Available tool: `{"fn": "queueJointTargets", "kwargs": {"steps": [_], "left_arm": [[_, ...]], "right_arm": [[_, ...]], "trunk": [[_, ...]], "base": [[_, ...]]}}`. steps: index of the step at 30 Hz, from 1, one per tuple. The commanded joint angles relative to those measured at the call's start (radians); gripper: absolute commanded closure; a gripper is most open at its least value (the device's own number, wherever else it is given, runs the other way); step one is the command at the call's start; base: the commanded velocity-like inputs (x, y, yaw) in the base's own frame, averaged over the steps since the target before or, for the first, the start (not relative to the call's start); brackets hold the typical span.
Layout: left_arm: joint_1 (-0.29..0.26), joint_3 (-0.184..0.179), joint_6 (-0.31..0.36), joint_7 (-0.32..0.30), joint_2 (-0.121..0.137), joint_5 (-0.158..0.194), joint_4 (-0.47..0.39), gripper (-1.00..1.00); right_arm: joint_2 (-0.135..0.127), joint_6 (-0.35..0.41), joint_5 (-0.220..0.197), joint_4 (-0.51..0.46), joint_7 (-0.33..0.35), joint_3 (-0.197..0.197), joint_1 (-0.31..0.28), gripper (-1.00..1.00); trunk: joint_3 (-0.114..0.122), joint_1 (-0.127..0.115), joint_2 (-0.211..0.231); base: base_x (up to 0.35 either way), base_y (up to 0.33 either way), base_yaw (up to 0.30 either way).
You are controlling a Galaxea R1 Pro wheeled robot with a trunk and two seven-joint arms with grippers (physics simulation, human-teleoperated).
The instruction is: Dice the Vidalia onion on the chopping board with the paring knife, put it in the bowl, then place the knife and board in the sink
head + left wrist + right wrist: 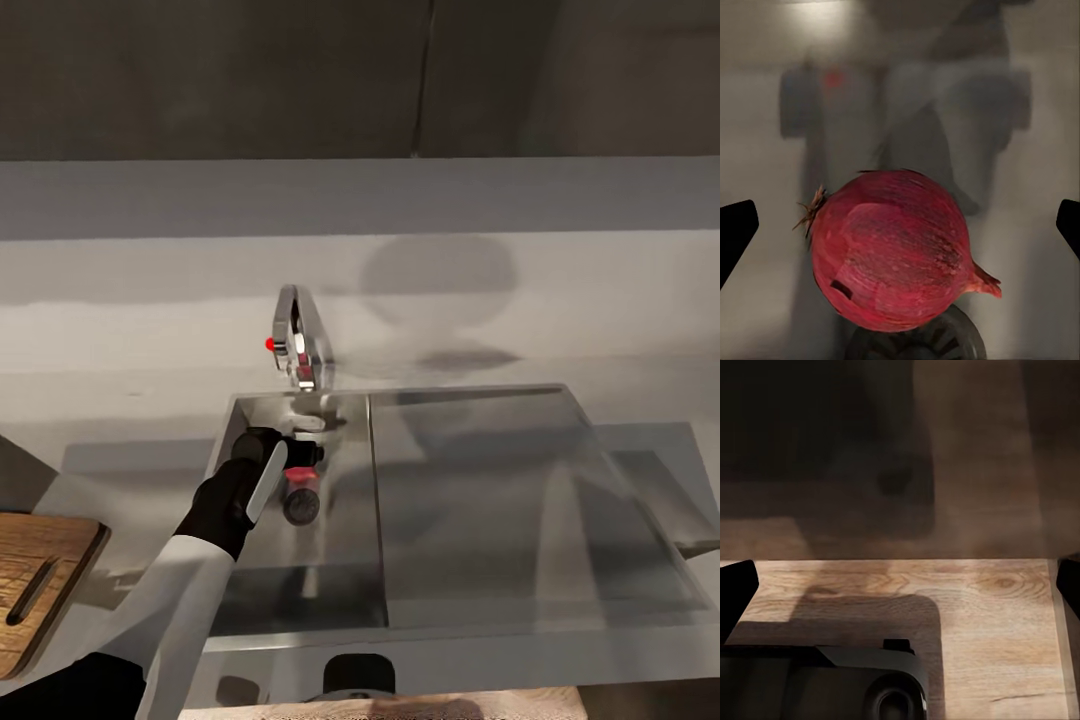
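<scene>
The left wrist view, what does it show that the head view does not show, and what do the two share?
Left wrist view alone: the onion's dry root tuft, pointed tip and veined red skin, between wide-apart fingertips.

Head view alone: the chrome tap, the chopping board on the countertop, the sink's drainboard.

Both: the onion over the round drain, inside the sink, with the left gripper around it.

We look along the left gripper (900,225) into the grey sink (765,150), and the Vidalia onion (891,249) lies midway between our jaws. Our two dark fingertips (735,232) stand wide apart, each well clear of the onion's red, papery skin. Its dried root tuft points toward one jaw and its pointed tip toward the other. Just beneath the onion we see the rim of the round drain (960,337).
</scene>
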Motion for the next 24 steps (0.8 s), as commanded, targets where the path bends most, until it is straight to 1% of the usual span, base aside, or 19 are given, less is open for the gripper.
{"fn": "queueJointTargets", "kwargs": {"steps": [1,24], "left_arm": [[-0.001,-0.001,0.003,0.01,0.001,0.011,0.0,-1.0],[-0.001,-0.001,0.003,0.009,0.005,0.01,0.013,-1.0]], "right_arm": [[-0.002,-0.001,-0.005,-0.001,-0.007,0.005,0.0,-1.0],[-0.002,-0.001,-0.005,-0.001,-0.007,0.005,0.0,-1.0]], "trunk": [[-0.003,0.001,-0.002],[-0.04,0.001,-0.002]], "base": [[0.0,0.0,0.0],[0.0,0.0,0.0]]}}
